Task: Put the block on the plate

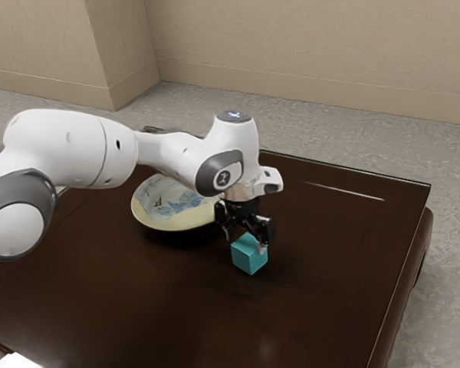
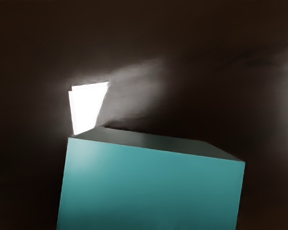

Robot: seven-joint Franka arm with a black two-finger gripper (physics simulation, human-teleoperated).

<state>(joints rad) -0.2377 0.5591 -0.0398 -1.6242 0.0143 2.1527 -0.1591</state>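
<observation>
My black two-finger claw [image 1: 245, 241] is spread at the teal cubic block [image 1: 249, 256], inside the brown tabletop [image 1: 314, 314] edges; probably light, stiff: I'd pinch opposite sides.

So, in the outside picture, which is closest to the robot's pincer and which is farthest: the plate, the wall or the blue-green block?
1. Block: right down at the tips of the pincer.
2. Plate: next, toward the exterior view's left.
3. Wall: farthest, way at the back across the floor.
</observation>
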